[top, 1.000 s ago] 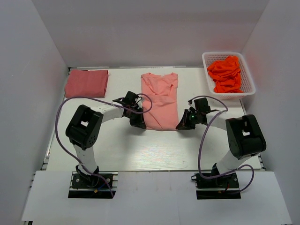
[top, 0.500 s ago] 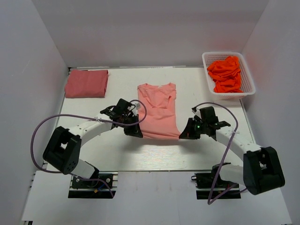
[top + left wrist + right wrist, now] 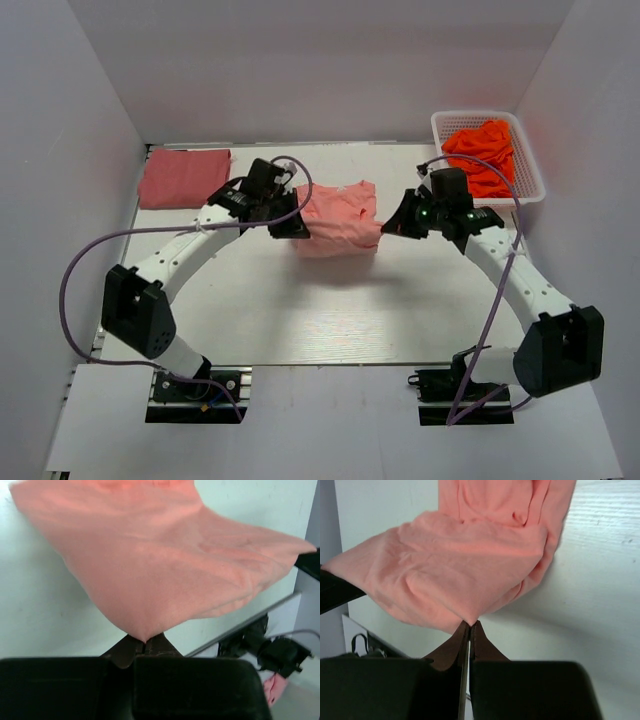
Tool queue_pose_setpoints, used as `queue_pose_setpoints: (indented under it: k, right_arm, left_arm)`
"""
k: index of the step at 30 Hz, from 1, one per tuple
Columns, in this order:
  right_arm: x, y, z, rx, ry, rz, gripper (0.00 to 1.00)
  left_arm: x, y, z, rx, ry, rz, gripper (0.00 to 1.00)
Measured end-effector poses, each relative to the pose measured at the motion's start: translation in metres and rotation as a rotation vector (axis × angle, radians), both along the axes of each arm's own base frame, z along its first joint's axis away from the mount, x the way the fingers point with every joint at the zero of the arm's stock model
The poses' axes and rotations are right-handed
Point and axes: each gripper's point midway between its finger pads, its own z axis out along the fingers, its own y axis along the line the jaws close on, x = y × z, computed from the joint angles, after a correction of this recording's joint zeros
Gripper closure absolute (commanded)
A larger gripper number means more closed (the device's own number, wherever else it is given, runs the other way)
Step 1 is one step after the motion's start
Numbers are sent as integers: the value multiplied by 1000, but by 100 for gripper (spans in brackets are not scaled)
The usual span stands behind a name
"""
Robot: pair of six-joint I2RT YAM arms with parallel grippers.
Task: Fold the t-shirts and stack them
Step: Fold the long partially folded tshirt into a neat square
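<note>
No text, label, brand or number can be read on anything here

soft matt cloth t-shirt (image 3: 338, 222); smooth matt white table (image 3: 330, 310); plastic mesh basket (image 3: 532, 165).

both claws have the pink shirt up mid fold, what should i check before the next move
1. Left claw shut on a corner of the salmon-pink t-shirt: ok.
2. Right claw shut on the other corner: ok.
3. Held edge lifted off the table, with a shadow beneath it: ok.
4. Far end of the shirt lying on the table: ok.
5. Sleeves tucked inside the fold: cannot tell.
6. Folded rose-red t-shirt apart from the fold, at the far left: ok.
</note>
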Motion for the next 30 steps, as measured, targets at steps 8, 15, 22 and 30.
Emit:
queue_pose_setpoints:
  k: [8, 15, 22, 30]
  right_arm:
    - [70, -2, 12, -50, -12, -100, 100]
    - [104, -4, 15, -56, -20, -124, 100]
    - [129, -7, 3, -45, 6, -136, 100]
    - [172, 3, 6, 9, -29, -106, 100]
  left_arm:
    - [74, -6, -8, 75, -1, 120, 100]
    - [115, -10, -26, 66, 16, 128, 100]
    - [144, -12, -33, 18, 12, 114, 100]
    - [185, -4, -29, -29, -43, 126, 100]
